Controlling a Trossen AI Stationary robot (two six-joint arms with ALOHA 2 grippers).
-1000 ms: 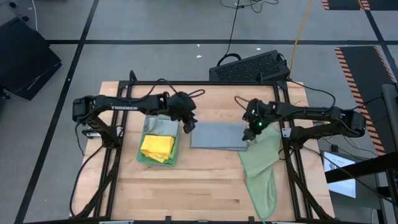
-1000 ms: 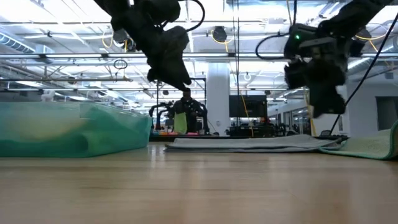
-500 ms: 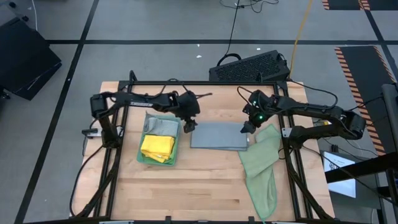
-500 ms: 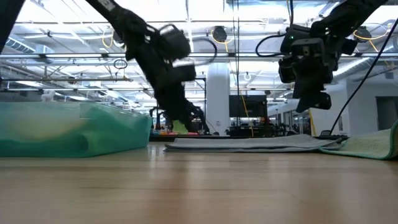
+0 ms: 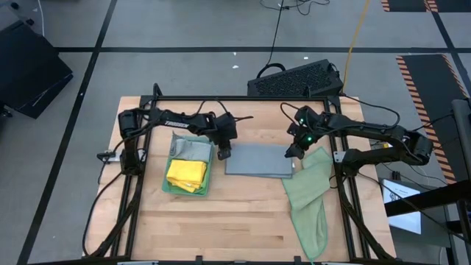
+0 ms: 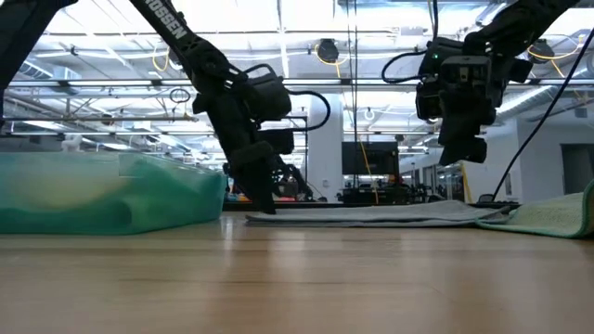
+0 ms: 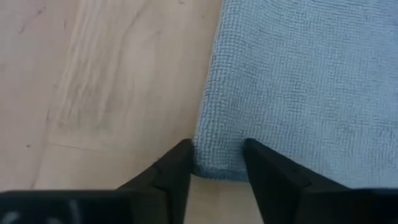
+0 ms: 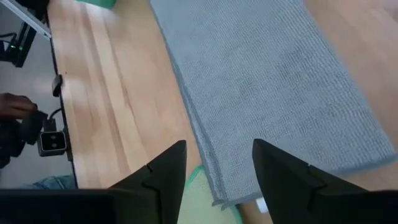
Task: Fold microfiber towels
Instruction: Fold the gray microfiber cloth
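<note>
Folded yellow towel (image 5: 185, 174) sits stacked; grey towel (image 5: 257, 160) lies half-folded; left pincer (image 7: 214, 167) open astride its corner; right pincer (image 8: 217, 167) open above; sage towel (image 5: 309, 199) waits.

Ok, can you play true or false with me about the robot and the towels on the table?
1. The left pincer is down at a corner of the grey towel. True.
2. The right pincer is squeezing the grey towel. False: it hovers above the towel with its fingers apart, holding nothing.
3. A folded yellow towel sits on the stack on the left part of the table. True.
4. The pale green towel is folded into a neat little square. False: it lies loose and rumpled, reaching the table's front edge.
5. The grey towel lies flat on the wood. True.
</note>
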